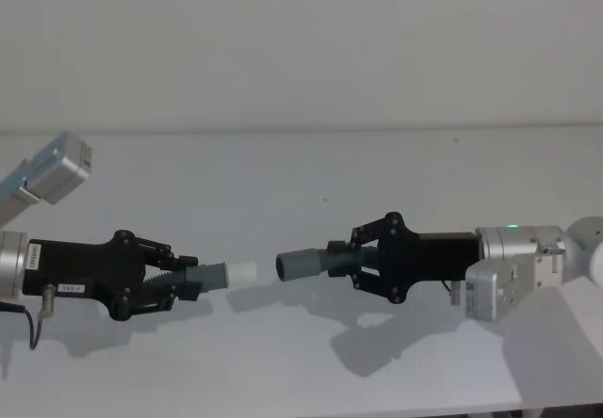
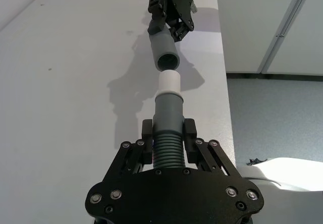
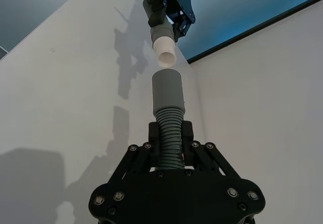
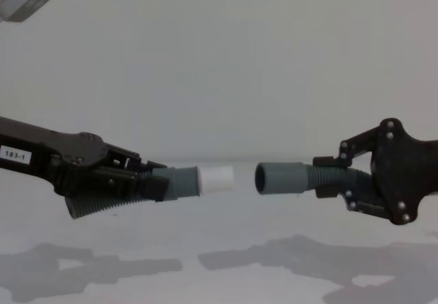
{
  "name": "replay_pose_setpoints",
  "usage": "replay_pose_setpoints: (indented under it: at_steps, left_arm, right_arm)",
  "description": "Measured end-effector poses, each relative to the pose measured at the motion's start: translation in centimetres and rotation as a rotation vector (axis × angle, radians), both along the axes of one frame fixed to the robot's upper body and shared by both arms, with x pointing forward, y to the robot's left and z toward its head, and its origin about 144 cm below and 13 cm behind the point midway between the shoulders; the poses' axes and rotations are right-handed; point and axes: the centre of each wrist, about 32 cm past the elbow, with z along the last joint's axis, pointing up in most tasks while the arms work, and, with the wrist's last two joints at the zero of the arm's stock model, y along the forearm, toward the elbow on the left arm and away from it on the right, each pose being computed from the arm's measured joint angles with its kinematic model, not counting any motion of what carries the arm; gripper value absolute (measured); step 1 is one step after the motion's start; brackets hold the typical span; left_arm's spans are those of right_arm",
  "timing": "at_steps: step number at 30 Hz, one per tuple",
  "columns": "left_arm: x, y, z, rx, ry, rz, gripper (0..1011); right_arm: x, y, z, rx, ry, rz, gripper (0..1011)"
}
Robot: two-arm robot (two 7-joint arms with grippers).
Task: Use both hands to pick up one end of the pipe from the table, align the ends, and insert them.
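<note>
Both pipe pieces are held in the air above the white table (image 1: 283,173), end to end along one line. My left gripper (image 1: 184,281) is shut on the ribbed part of one piece (image 2: 168,110), whose white tip (image 1: 243,272) points right. My right gripper (image 1: 344,260) is shut on the ribbed part of the other piece (image 3: 169,128), with its open grey cuff (image 1: 300,265) pointing left. A small gap separates the white tip (image 4: 215,179) from the grey cuff (image 4: 280,179). In the left wrist view the cuff mouth (image 2: 167,60) faces the tip (image 2: 169,82), close to in line.
Shadows of both arms fall on the table beneath them. The table's front edge (image 1: 377,409) runs along the bottom of the head view. A plain wall (image 1: 301,41) stands behind the table. A thin cable (image 1: 38,319) hangs from the left arm.
</note>
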Motion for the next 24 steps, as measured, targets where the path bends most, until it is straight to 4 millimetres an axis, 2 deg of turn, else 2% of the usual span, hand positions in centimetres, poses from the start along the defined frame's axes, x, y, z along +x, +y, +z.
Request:
replay_pose_setpoints:
  at_steps: [24]
  left_arm:
    - [0.00,0.00,0.00,0.000,0.000,0.000,325]
  right_arm:
    - [0.41,0.98,-0.22,0.001,0.005,0.006,225]
